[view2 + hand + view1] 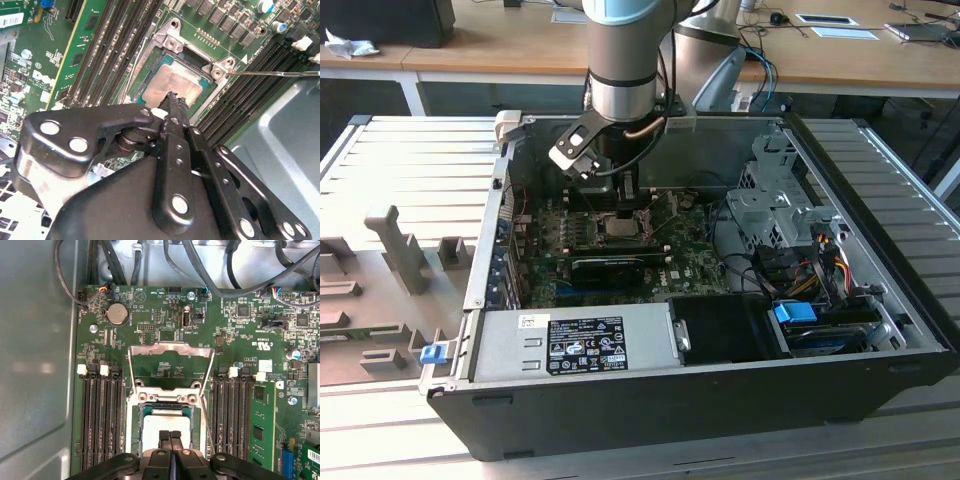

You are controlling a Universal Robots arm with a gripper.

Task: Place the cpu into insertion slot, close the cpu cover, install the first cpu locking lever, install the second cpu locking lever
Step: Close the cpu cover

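CPU [167, 421] lies already inside the insertion slot [165, 408] on the green motherboard [165, 325], with its silvery face up. The hand [170, 436] stands directly above it, both fingers pressed together and holding nothing; perhaps the tips touch the chip, I cannot say surely. The CPU cover [170, 346] is raised open beside the slot. To seat the chip well, I judge, any push must be light and straight down, keeping it flat within the rim.
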